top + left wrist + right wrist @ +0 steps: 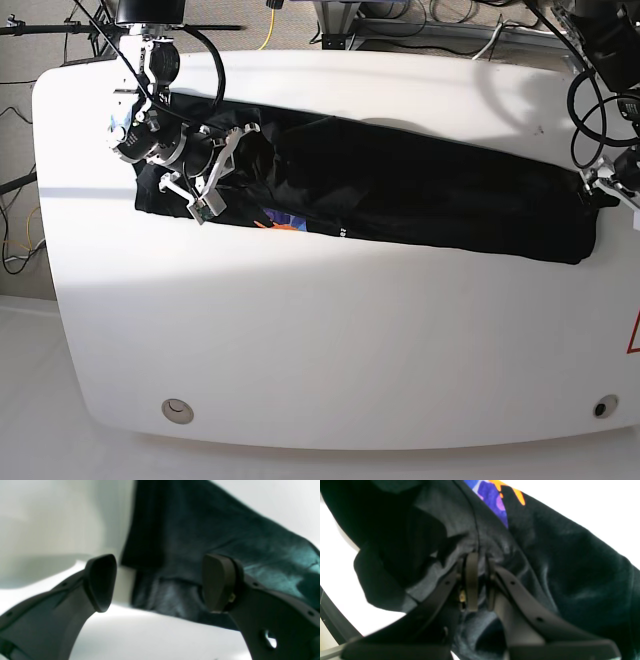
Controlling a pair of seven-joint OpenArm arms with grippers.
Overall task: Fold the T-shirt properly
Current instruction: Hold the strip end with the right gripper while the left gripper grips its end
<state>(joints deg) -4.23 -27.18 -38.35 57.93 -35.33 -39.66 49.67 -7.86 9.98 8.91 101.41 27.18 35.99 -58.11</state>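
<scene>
Right gripper (480, 580) is seen pinching a bunched fold of the T-shirt (420, 200), while the left gripper (160, 582) is held spread wide at the cloth's opposite end, nothing between its pads. Most of the print (495, 497) is hidden under folds. The garment is laid as a long band across the white table (330, 350), its long axis running from arm to arm.

The T-shirt (420, 195) lies stretched across the table's (330, 350) far half, between both arms.
</scene>
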